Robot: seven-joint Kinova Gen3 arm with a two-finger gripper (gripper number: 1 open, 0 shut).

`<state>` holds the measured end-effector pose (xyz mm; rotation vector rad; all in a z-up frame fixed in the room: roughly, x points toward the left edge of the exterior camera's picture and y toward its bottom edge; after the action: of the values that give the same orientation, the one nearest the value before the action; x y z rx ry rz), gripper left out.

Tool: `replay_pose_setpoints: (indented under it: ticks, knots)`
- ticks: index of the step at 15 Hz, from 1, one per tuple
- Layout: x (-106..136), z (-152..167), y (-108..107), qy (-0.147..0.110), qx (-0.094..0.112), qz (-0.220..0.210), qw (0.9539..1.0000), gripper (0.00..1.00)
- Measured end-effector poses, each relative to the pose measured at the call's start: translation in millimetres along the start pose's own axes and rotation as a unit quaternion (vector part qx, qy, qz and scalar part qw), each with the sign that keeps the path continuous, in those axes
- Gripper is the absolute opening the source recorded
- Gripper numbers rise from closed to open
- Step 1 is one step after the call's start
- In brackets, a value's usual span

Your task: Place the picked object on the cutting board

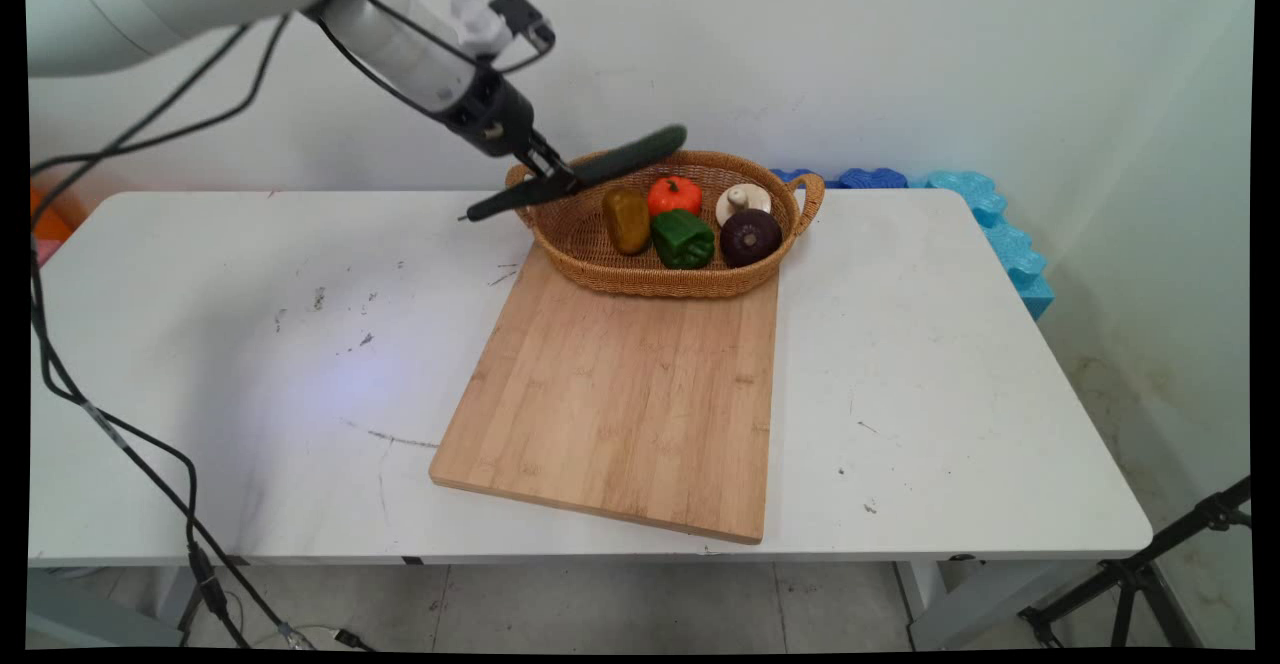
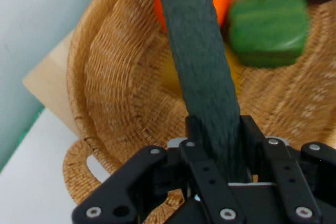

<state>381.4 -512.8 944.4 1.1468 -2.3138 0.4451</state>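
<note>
The gripper (image 1: 553,180) has its jaws clamped on a long dark green cucumber (image 1: 600,170), which it holds in the air above the left end of the wicker basket (image 1: 600,264). The cucumber is tilted: its far end is higher, over the basket's back rim, and its near end points down-left beyond the handle. In the hand view it runs straight up between the two black fingers (image 2: 252,135), so the grip looks to be near the middle of it. To carry such a long thing well, I think the arm should go slowly and keep it above the rim, because either end could catch the wicker or swing. In the basket lie a yellow-brown pepper (image 1: 627,220), a tomato (image 1: 674,194), a green pepper (image 1: 683,239), a mushroom (image 1: 742,202) and a dark purple vegetable (image 1: 751,237). The basket stands on the far end of a wooden board (image 1: 620,394), which lies on the white desk (image 1: 250,364); the desk has some dark marks. Behind is a plain white wall, with blue foam pieces (image 1: 990,224) at the desk's far right edge, and black cables (image 1: 100,414) hang at the left.
</note>
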Motion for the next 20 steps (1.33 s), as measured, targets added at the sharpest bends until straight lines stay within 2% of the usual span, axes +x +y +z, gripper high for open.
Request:
replay_pose_setpoints:
  ticks: [4, 7, 11, 15, 20]
  knots:
    - [8, -59, 13, 0.033, -0.02, 0.027, 0.9989, 0.0]
    - [4, -89, 21, 0.047, -0.042, 0.053, 0.9966, 0.0]
    - [-16, -135, 33, 0.063, -0.087, 0.106, 0.9886, 0.0]
    - [-36, -155, 42, 0.065, -0.116, 0.14, 0.9811, 0.0]
    - [-67, -158, 61, 0.06, -0.142, 0.176, 0.9722, 0.0]
